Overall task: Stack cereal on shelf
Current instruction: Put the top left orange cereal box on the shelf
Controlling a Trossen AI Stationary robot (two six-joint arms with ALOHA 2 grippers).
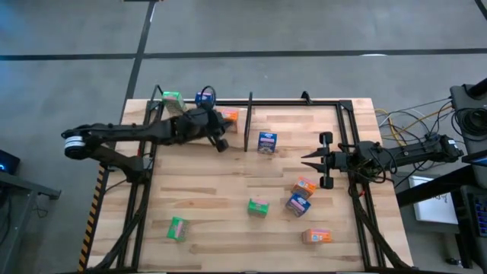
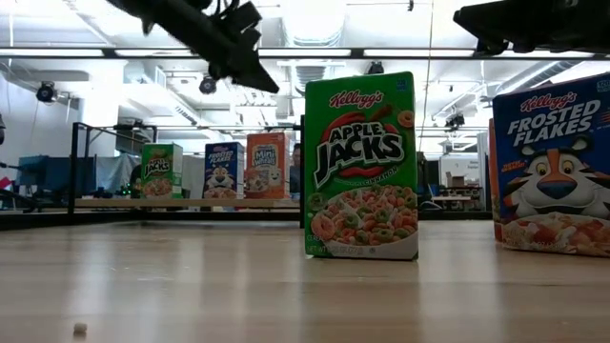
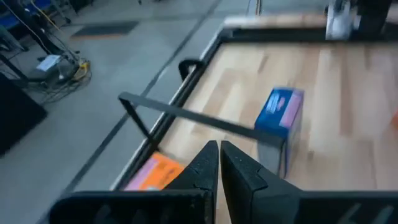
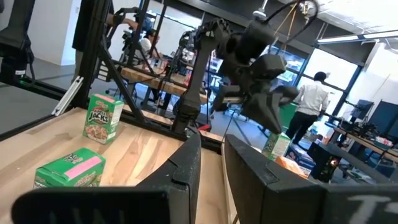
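High view: left claw [image 1: 221, 143], pressed together and empty, hangs beside the orange box [image 1: 229, 116] on the far shelf [image 1: 183, 149]; a careless swing could topple that row. Right claw [image 1: 308, 160], slightly spread, holds nothing above the bench [image 1: 221, 228], where six boxes wait.

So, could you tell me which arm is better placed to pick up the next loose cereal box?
Right: its gripper hangs near the loose orange box; the left gripper, shut and empty, is at the shelf end.
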